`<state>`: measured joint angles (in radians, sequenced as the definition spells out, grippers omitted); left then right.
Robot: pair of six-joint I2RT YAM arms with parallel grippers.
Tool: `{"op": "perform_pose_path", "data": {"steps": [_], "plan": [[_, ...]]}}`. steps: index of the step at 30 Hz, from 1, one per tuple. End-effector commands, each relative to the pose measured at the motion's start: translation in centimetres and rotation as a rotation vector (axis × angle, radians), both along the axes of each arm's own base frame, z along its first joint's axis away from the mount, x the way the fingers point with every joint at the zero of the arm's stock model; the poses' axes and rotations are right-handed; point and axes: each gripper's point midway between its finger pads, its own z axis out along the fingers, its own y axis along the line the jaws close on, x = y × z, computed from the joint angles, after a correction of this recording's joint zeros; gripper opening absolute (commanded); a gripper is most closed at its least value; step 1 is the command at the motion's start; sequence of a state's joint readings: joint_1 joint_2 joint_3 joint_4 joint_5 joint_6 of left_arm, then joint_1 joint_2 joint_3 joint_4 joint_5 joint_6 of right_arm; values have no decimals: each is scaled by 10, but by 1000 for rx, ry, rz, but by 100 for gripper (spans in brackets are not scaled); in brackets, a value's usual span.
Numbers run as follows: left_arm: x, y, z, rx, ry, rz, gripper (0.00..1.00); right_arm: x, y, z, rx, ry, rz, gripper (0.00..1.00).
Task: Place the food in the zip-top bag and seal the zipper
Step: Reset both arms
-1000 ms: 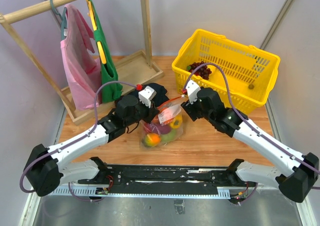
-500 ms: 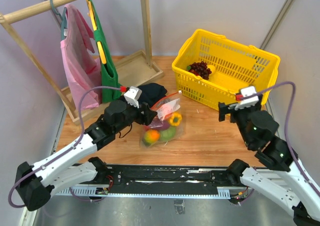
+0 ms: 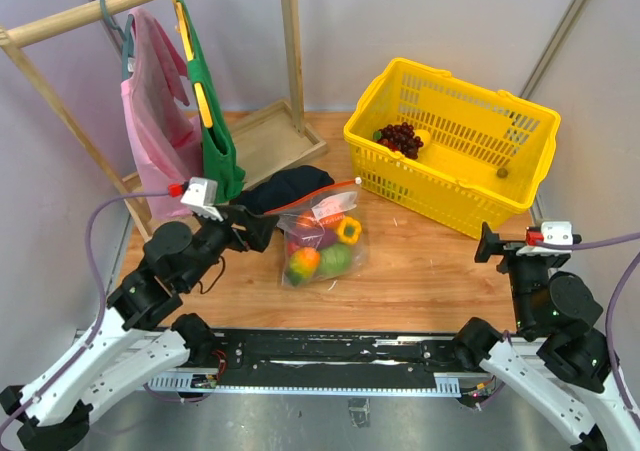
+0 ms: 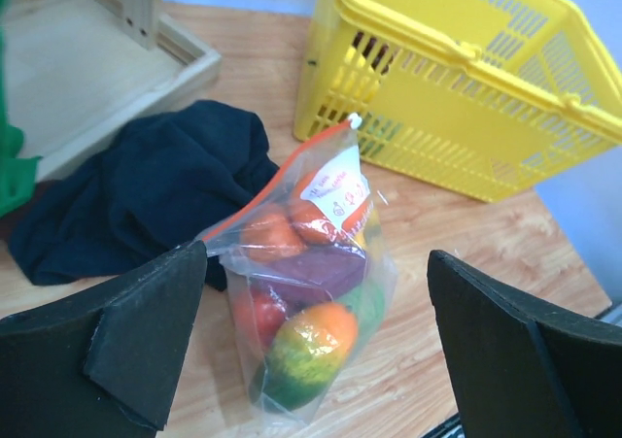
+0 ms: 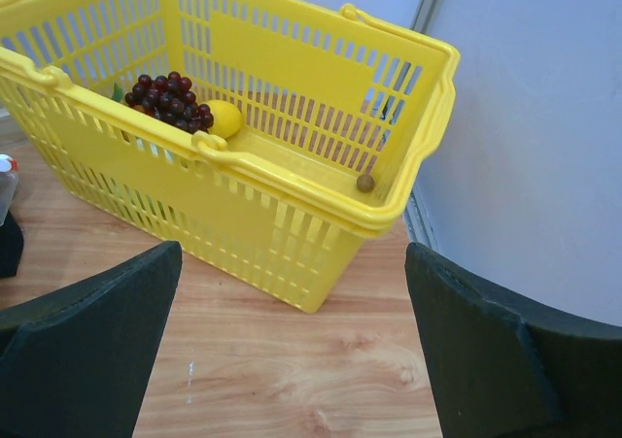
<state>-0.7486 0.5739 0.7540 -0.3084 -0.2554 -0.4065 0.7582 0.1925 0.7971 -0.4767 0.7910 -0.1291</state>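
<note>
The zip-top bag point(image 3: 322, 243) lies on the wooden table, with no gripper touching it. Its zipper point(image 3: 318, 197), an orange-red strip, runs as one line along the far edge point(image 4: 282, 181). The food is inside: a green-orange fruit point(image 4: 306, 351), a purple eggplant point(image 4: 316, 273), a red tomato point(image 4: 255, 314), an orange point(image 4: 267, 234) and a yellow pepper point(image 3: 349, 232). My left gripper point(image 3: 256, 229) is open, just left of the bag, and its wrist view looks down on the bag point(image 4: 321, 263). My right gripper point(image 3: 492, 245) stands open and empty far to the right, facing the basket.
A yellow basket point(image 3: 455, 161) at the back right holds dark grapes point(image 5: 167, 98) and a lemon point(image 5: 224, 118). A dark cloth point(image 3: 290, 184) lies behind the bag. A wooden rack point(image 3: 262, 136) with pink and green bags hanging on it stands at the back left.
The left gripper has opened and let go of the bag's mouth, and both grippers have drawn back, left arm to the left, right arm far to the right. The bag has settled flat on the table.
</note>
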Motion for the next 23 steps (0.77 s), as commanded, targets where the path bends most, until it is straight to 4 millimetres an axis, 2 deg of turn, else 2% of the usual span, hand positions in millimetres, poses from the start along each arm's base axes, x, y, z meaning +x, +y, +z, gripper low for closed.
{"op": "perform_pose_path", "data": {"steps": [1,4,7,23], "plan": [[-5,36,7,-14,-69,123,99,-6,-14,-9,77,-35,-63,98],[-7,46,-2,-33,-126,152,99,-7,-12,-13,84,-51,-42,98],[-8,47,-14,-52,-151,154,99,-7,-13,-15,82,-50,-46,98],[-5,35,-21,-34,-142,111,99,-8,-12,-15,83,-62,-33,98]]}}
